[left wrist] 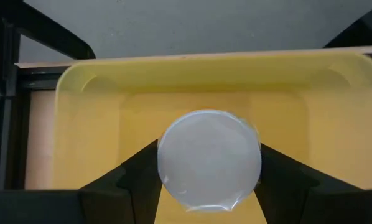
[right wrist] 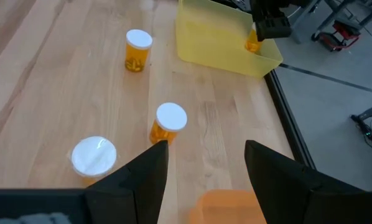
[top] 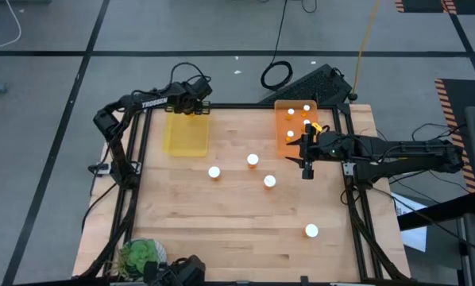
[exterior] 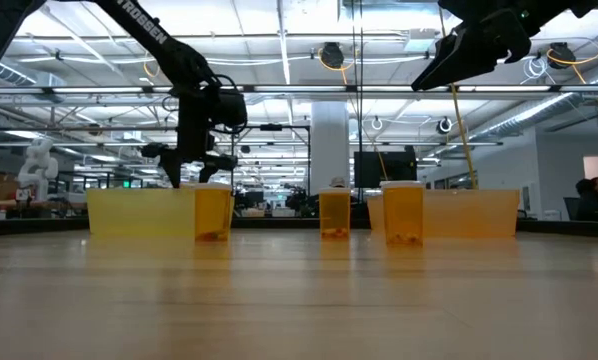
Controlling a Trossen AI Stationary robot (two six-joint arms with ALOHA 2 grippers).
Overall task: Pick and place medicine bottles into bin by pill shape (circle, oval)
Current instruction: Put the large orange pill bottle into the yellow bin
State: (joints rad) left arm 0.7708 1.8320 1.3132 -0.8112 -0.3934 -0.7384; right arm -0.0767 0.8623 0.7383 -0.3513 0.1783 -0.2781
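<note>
My left gripper [top: 194,107] hovers over the far end of the yellow tray [top: 186,135], shut on a medicine bottle whose white cap [left wrist: 209,158] fills the left wrist view. My right gripper [right wrist: 206,155] is open and empty above the table beside the orange tray [top: 289,147], which holds several bottles [top: 291,114]. Three bottles [top: 214,171] [top: 252,160] [top: 269,181] stand upright on the wood mid-table. One more bottle [top: 310,231] stands near the front right. My left gripper pinches the bottle between its two fingers, one on each opposite side at the cap's rim [left wrist: 164,165]. The fingers come from above, pointing down. The bottle hangs upright below them [right wrist: 253,43] over the yellow tray's far end; whether its bottom touches the tray does not show.
A dark keyboard [top: 317,79] and a cable coil [top: 276,75] lie beyond the table's far edge. A green plant-like thing [top: 138,256] sits at the near left corner. Open wood stretches across the near half of the table.
</note>
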